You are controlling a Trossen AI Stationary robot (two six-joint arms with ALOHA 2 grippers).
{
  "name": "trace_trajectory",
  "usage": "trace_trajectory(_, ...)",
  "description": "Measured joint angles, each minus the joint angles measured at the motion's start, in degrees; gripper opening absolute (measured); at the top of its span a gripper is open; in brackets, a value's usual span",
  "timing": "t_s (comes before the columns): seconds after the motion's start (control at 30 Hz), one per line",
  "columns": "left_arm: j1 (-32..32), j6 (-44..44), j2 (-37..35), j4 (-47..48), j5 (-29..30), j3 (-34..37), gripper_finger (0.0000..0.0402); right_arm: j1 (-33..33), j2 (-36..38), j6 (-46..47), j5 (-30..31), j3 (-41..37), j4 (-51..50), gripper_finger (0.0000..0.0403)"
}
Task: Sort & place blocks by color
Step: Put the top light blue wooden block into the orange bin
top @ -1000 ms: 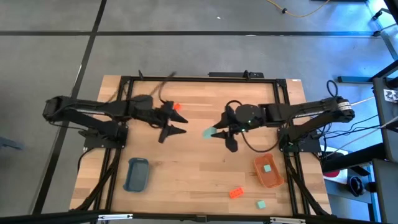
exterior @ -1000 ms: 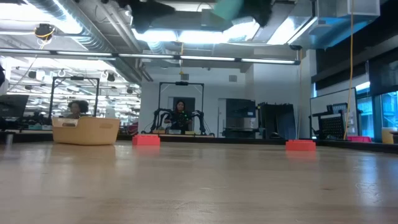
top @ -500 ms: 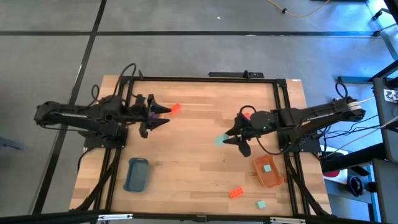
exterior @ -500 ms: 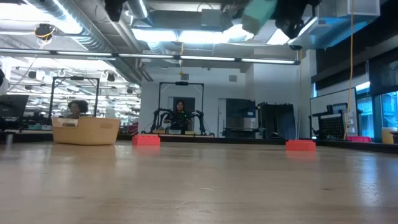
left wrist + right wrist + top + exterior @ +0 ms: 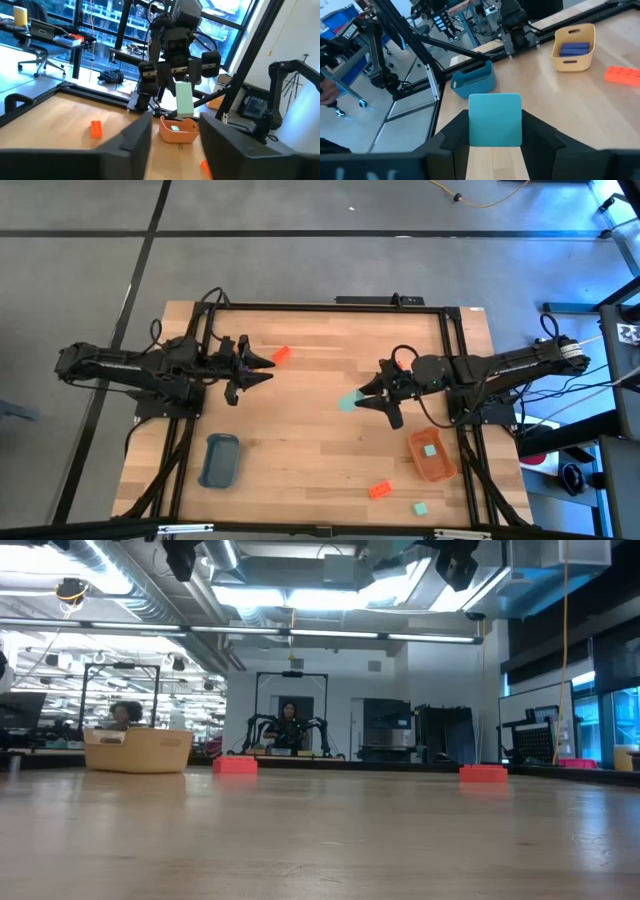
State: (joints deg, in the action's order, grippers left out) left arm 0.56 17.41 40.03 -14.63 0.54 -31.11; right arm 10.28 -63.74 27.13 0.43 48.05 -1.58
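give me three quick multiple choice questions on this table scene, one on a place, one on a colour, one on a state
1. Where is the orange tray?
A. near the right arm
B. beside the blue tray
C. off the table

2. What colour is the block in the right pincer?
A. purple
B. teal
C. orange-red

3. What does the blue tray hold in the high view?
A. three blocks
B. a teal block
C. nothing visible

Answers:
1. A, it sits below the right arm.
2. B, the right wrist view shows teal between the fingers.
3. C, its inside looks bare.
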Motion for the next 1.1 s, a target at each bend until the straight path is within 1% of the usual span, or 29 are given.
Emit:
trace_trajectory(0.07, -0.07, -0.89, -0.26, 0.22, -0.03, 0.00, 0.0092, -0.02, 0.16, 1.40, -0.46, 0.27, -0.62, 0.0138)
trace_trajectory(0.13, -0.07, -2.43, -0.93, 0.32, -0.07, 0.00, 0.0033, -0.02, 0.17, 2.62, -0.61, 2.34, -4.05, 0.0138)
trace_trajectory(0.17, -0.07, -2.78, -0.97, 0.29, -0.09, 0.00, 0.0017, -0.02, 0.17, 2.68, -1.01, 3.99, -7.07, 0.0138)
trace_trajectory(0.3, -0.33, -3.28, -1.92, 0.56, -0.09, 0.04, 0.0004, 0.54, -0.50, 3.00, -2.66, 12.08, -23.18, 0.0138)
trace_trajectory(0.37, -0.44, -3.42, -2.25, 0.48, -0.29, -0.02, 0.0002, 1.65, -1.04, 4.91, -4.39, 15.45, -30.85, 0.0138)
trace_trajectory(0.43, -0.44, -3.70, -2.95, 0.91, -0.31, 0.04, 0.0001, 3.74, -1.65, 8.12, -6.59, 17.45, -38.40, 0.0138)
trace_trajectory(0.5, -0.44, -4.09, -3.04, 0.51, -0.11, -0.02, 0.0001, 6.65, -2.25, 11.98, -8.29, 17.71, -45.07, 0.0138)
trace_trajectory(0.63, -0.44, -4.09, -3.32, 1.92, 1.11, 0.00, 0.0000, 14.43, -2.82, 21.22, -8.99, 14.49, -49.75, 0.0138)
trace_trajectory(0.77, -0.44, -4.09, -3.30, 3.55, 1.50, 0.00, 0.0000, 23.05, -2.97, 32.90, -10.66, 7.89, -49.46, 0.0138)
trace_trajectory(0.9, -0.44, -4.09, -3.33, 3.57, 1.66, 0.00, 0.0000, 30.93, -3.00, 44.67, -10.79, 1.01, -47.25, 0.0138)
trace_trajectory(1.0, -0.44, -4.46, -3.34, 3.56, 2.61, 0.00, 0.0000, 34.29, -3.06, 52.21, -10.75, -3.85, -45.72, 0.0138)
trace_trajectory(1.1, -0.44, -4.48, -3.47, 3.56, 3.31, 0.00, 0.0000, 36.03, -3.06, 56.21, -8.72, -6.97, -43.57, 0.0138)
